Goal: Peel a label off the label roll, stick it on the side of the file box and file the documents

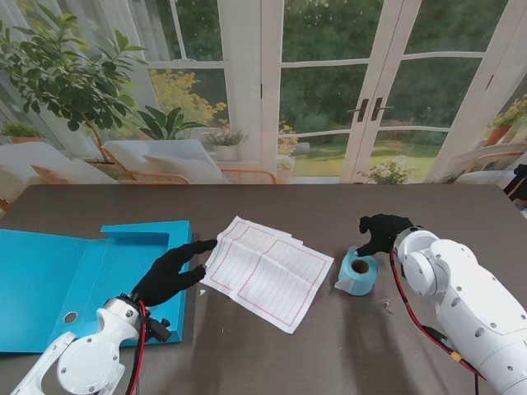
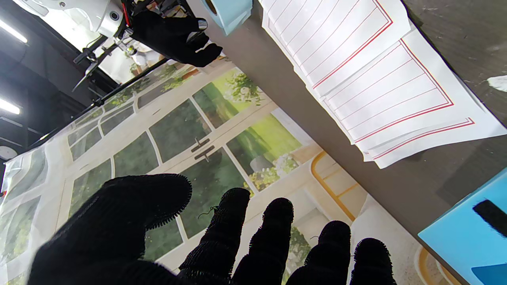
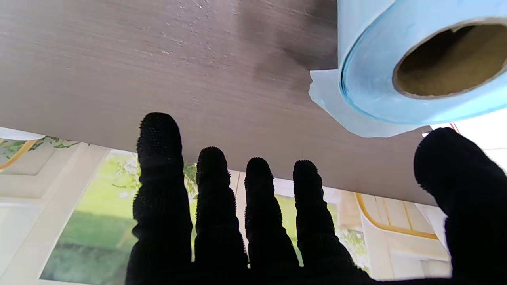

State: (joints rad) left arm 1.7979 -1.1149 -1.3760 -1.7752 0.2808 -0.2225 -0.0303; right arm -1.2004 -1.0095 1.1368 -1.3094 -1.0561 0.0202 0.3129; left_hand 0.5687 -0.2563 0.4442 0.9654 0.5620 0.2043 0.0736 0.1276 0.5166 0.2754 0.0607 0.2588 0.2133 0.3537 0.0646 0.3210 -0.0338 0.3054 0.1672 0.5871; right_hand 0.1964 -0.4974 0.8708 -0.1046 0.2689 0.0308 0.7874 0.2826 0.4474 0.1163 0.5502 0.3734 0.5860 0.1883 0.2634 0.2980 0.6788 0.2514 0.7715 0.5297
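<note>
From the stand, the left hand (image 1: pixel 174 270) hovers with fingers spread and nothing in it, its fingertips just short of the near-left edge of the papers (image 1: pixel 262 270), with the open blue file box (image 1: pixel 74 280) lying flat beside and partly under the wrist. That spot suits either steadying the sheets or reaching the box. The right hand (image 1: pixel 381 231) sits just beyond the label roll (image 1: pixel 359 274), fingers loose and empty, likely poised to pin the roll while a label is lifted. A loose tab juts from the roll's left side.

The left wrist view shows the fingers (image 2: pixel 237 233) apart in free air, clear of the surface (image 2: pixel 396 174); papers lie ahead of them and the box corner (image 2: pixel 467 233) close beside.

The right wrist view has four fingers (image 3: pixel 257 206) straight and the thumb (image 3: pixel 459 178) set wide, grasping nothing. The roll (image 3: pixel 380 99) lies ahead of the thumb's tip but untouched, its peeled tab (image 3: pixel 336 107) curling toward the fingers. Peeling looks not yet begun.
</note>
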